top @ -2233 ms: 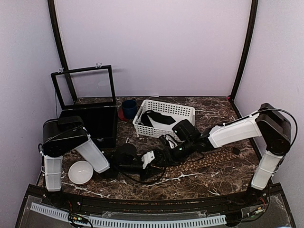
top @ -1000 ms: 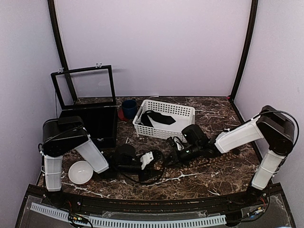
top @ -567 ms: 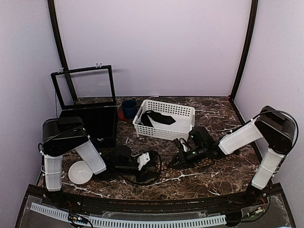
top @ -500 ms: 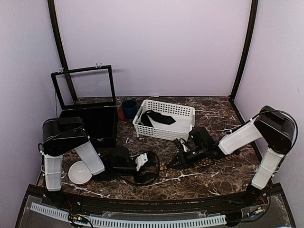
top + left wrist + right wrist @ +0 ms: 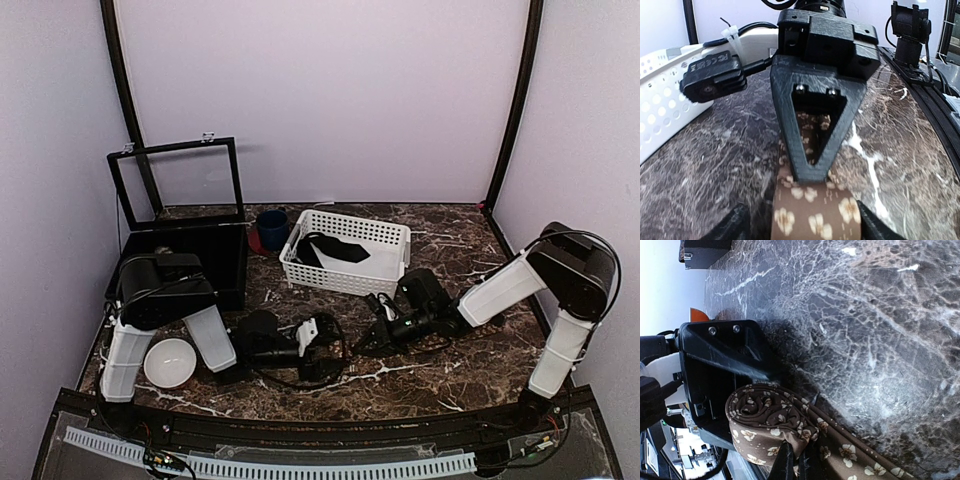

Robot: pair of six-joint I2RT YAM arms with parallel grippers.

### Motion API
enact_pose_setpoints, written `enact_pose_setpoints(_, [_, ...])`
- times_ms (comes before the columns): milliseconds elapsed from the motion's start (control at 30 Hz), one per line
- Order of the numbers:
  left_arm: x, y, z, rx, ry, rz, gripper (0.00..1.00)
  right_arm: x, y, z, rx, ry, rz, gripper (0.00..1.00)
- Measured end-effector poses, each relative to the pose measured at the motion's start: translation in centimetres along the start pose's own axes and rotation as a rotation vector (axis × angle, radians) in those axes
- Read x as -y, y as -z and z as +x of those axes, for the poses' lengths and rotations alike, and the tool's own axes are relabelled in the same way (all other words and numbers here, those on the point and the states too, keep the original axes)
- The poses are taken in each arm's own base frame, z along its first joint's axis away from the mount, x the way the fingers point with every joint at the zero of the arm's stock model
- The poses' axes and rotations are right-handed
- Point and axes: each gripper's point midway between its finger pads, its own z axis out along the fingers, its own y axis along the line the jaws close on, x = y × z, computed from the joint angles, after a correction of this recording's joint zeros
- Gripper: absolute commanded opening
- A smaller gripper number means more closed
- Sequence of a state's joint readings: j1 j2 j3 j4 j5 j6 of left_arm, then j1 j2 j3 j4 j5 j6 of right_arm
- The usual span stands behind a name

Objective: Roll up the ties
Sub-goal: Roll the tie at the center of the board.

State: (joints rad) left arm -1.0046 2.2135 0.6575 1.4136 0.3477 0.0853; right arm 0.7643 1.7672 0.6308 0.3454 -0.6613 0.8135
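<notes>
A brown tie with tan flowers lies on the marble table, its end rolled into a coil (image 5: 765, 415) and its flat tail (image 5: 860, 460) running off right. My right gripper (image 5: 796, 467) is shut on the coil's outer edge. In the left wrist view the tie (image 5: 815, 217) sits between the spread fingers of my left gripper (image 5: 805, 229), which is open with a gap on its left side. The right gripper's black finger (image 5: 812, 172) rests on the cloth just ahead. From above, the left gripper (image 5: 312, 338) and right gripper (image 5: 372, 338) face each other at the table's middle front.
A white basket (image 5: 350, 222) holding a dark cloth (image 5: 335, 250) stands behind the grippers. A black box (image 5: 190, 260) with its lid raised is at the left, with a blue cup (image 5: 271, 228) beside it. A white bowl (image 5: 168, 362) sits front left.
My left gripper's jaws have spread apart around the coil. The right gripper has drawn back to the right, still pinching the tie. The left arm's upper part has shifted right.
</notes>
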Motion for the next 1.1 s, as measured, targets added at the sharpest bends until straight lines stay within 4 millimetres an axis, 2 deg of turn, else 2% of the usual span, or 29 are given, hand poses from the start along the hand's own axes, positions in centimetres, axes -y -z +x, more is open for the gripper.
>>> enact_pose_setpoints(133, [0.1,-1.2,-0.2,-0.007,-0.002,0.011,0.35,0.0,0.0,0.0,-0.001,0.0,-0.001,0.04])
enact_pose_setpoints(200, [0.2,-1.2,-0.2,-0.014,-0.005,0.017,0.29,-0.1,0.1,0.0,0.001,0.003,-0.002,0.12])
enact_pose_setpoints(367, [0.3,-0.9,0.1,-0.073,0.004,0.015,0.27,-0.1,0.8,0.2,0.001,0.013,0.034,0.4])
enact_pose_setpoints(467, [0.2,-0.2,0.2,-0.137,0.007,0.003,0.27,-1.2,1.7,0.0,0.011,0.044,0.03,0.46])
enact_pose_setpoints(667, [0.0,0.1,0.4,-0.257,0.006,-0.005,0.28,-4.3,1.6,-0.9,0.009,0.104,-0.005,0.47])
enact_pose_setpoints(700, [-0.2,0.4,0.5,-0.313,0.003,-0.009,0.28,-6.0,0.6,-1.3,-0.011,0.141,-0.019,0.44])
enact_pose_setpoints(800, [-0.2,0.5,0.6,-0.33,0.001,-0.009,0.29,-5.9,-0.1,-1.0,-0.037,0.142,-0.002,0.39])
enact_pose_setpoints(900, [-0.2,0.5,0.7,-0.35,-0.001,-0.009,0.29,-4.9,-1.3,-0.9,-0.065,0.131,0.04,0.34])
enact_pose_setpoints(1000, [-0.2,0.6,0.9,-0.361,0.001,-0.008,0.29,-4.2,-1.5,-0.9,-0.071,0.132,0.07,0.29])
enact_pose_setpoints(1067, [-0.2,0.7,0.9,-0.364,0.0,-0.009,0.29,-4.0,-1.5,-0.9,-0.073,0.132,0.088,0.3])
enact_pose_setpoints(1100, [-0.2,0.7,0.9,-0.365,0.0,-0.009,0.29,-3.9,-1.5,-1.0,-0.075,0.132,0.094,0.33])
